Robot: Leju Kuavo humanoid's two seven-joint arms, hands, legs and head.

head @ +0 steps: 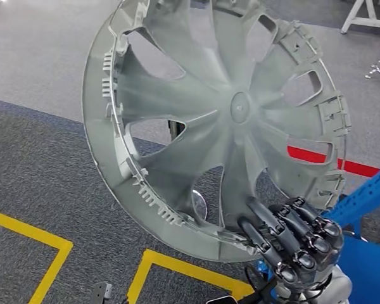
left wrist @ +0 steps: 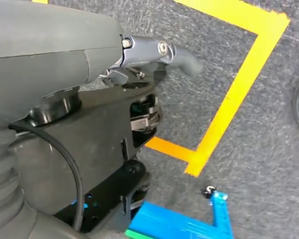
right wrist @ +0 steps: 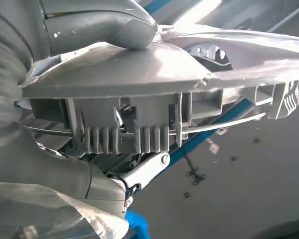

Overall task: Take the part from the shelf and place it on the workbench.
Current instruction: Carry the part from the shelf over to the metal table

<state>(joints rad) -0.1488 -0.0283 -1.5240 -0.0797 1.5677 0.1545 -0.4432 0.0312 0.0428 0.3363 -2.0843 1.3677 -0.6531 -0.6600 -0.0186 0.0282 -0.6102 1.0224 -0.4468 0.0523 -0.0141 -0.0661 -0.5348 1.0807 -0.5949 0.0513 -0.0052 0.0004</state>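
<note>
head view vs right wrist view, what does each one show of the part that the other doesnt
The head view shows most of the grey wheel cover: its hub, spokes and cut-outs, held up on edge over grey carpet with yellow floor tape and a red strip, the right hand's dark fingers curled onto its lower rim.

The right wrist view shows the rim edge-on: ribbed clips and a thin wire ring on its back, with the grey thumb pressed on the opposite face.

Both show the right hand gripping the cover, and blue framing nearby.

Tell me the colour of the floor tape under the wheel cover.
Yellow floor tape, clearest in the left wrist view; the wheel cover is grey.
</note>
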